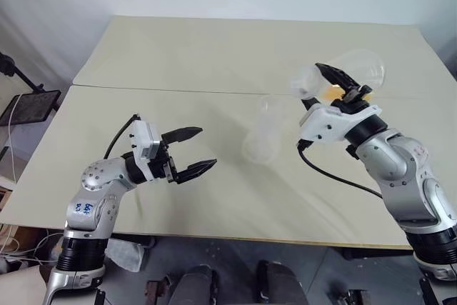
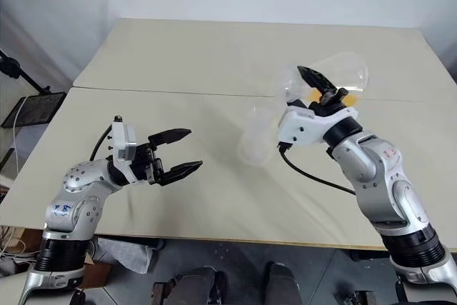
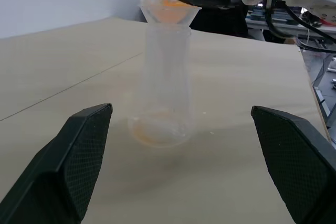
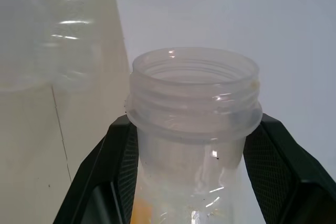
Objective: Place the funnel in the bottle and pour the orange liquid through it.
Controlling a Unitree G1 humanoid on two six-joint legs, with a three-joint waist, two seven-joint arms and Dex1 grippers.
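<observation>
Funnel (image 3: 169, 13) sits in the neck of the bottle (image 3: 161, 90), which stands upright on the table (image 1: 214, 55). Orange liquid (image 3: 169, 3) shows in the held flask, with a faint tint at the bottle's base. My right gripper (image 1: 343, 83) is clamped on the neck of a larger clear flask (image 1: 353, 69), tipped with its mouth just above the funnel. My left gripper (image 1: 191, 151) hovers beside the bottle on its left, jaws wide apart, holding nothing.
</observation>
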